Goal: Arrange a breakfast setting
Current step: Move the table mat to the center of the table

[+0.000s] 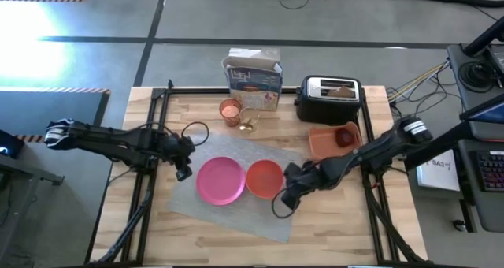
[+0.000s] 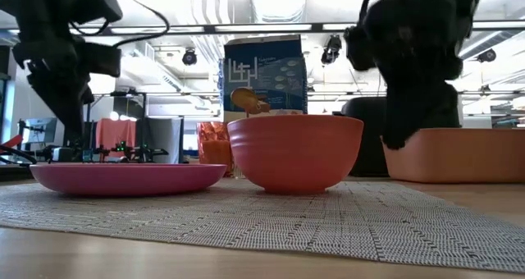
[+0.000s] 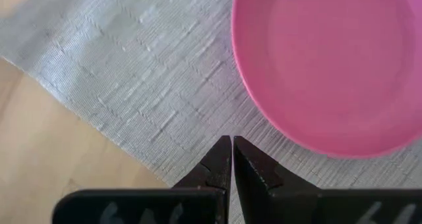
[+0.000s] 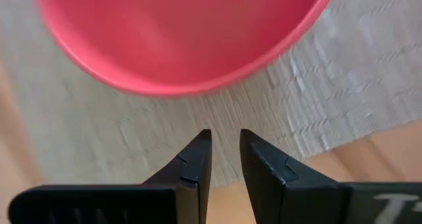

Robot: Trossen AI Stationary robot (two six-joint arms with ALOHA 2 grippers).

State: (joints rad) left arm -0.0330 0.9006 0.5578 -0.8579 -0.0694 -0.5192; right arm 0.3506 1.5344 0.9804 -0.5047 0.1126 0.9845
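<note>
The grey placemat [image 1: 236, 217] lies on the wooden table. On it rest the pink plate [image 1: 220, 180] and, to its right, the orange bowl [image 1: 264, 177]. My left gripper [image 3: 232, 140] is shut and hangs over the mat just left of the plate [image 3: 330, 59]. My right gripper [image 4: 225, 135] hovers over the mat's edge beside the bowl [image 4: 178, 33], on its near-right side; its fingers stand a narrow gap apart with nothing between them. Behind the mat stand the small orange cup [image 1: 230, 110] and the clear glass [image 1: 249, 126] with the gold spoon [image 2: 248, 101].
A cereal box [image 1: 253, 77] and the black-and-silver toaster [image 1: 328, 98], with toast [image 1: 340, 91] in its slot, stand at the far edge. The orange tray [image 1: 324, 142] at the right holds the red apple [image 1: 346, 135]. Bare wood lies along the table's near edge.
</note>
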